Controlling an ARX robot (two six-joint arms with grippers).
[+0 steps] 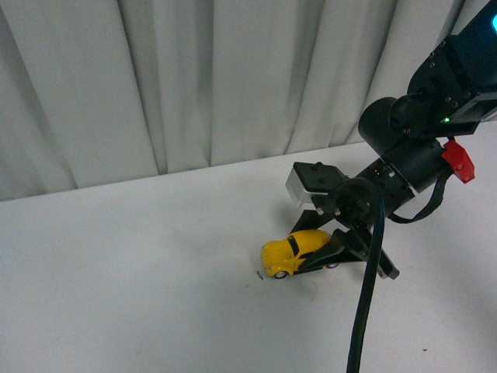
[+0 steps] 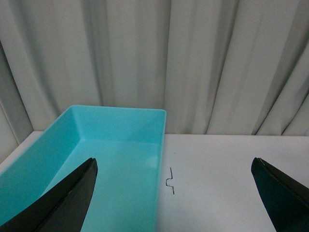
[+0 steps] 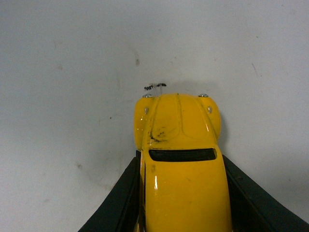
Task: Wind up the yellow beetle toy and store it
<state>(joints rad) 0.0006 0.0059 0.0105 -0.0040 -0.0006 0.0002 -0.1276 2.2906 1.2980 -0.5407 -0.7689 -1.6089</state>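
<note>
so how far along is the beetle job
Done: right gripper is clamped around the yellow beetle toy. In hand: the toy sits wheels-down on the table, so winding may be underway. Left: storing it; the turquoise bin looks empty, left gripper open.

A pale pleated curtain [image 1: 194,78] hangs along the far edge of a white table [image 1: 116,272]. A small dark mark [image 1: 258,274] lies on the tabletop, right of centre. The left wrist view shows an empty turquoise bin [image 2: 116,109] near the curtain, with a thin bent squiggle [image 2: 170,180] just beside its wall.
</note>
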